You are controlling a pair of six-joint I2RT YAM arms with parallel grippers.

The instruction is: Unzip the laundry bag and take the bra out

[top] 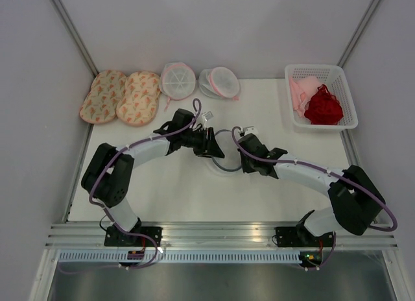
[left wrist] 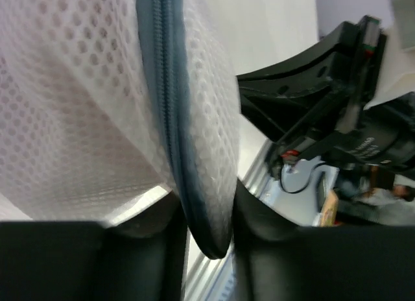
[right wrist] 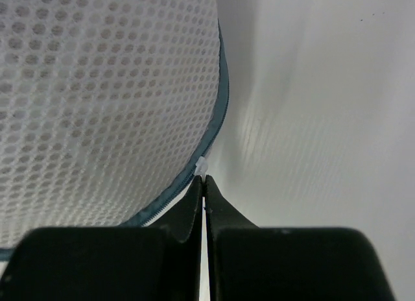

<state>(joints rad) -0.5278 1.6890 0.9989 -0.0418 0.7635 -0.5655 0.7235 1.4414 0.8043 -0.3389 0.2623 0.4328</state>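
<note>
The laundry bag (top: pixel 225 150), white mesh with a dark grey zipper rim, lies at the table's middle between both grippers. My left gripper (left wrist: pixel 209 229) is open around the bag's rim edge (left wrist: pixel 170 119); the zipper band runs down between the black fingers (left wrist: pixel 272 249). In the right wrist view the bag's mesh dome (right wrist: pixel 97 100) fills the left. My right gripper (right wrist: pixel 204 181) is shut on the small white zipper pull (right wrist: pixel 202 165) at the rim. In the top view the left gripper (top: pixel 211 144) and right gripper (top: pixel 238 152) flank the bag. The bra is hidden.
Two floral pads (top: pixel 120 96) and two white mesh pouches with pink trim (top: pixel 177 80) (top: pixel 219 82) lie along the back. A white basket (top: pixel 343 119) at the back right holds a dark red lacy garment (top: pixel 323 107) and a pale pink cloth (top: pixel 301 92).
</note>
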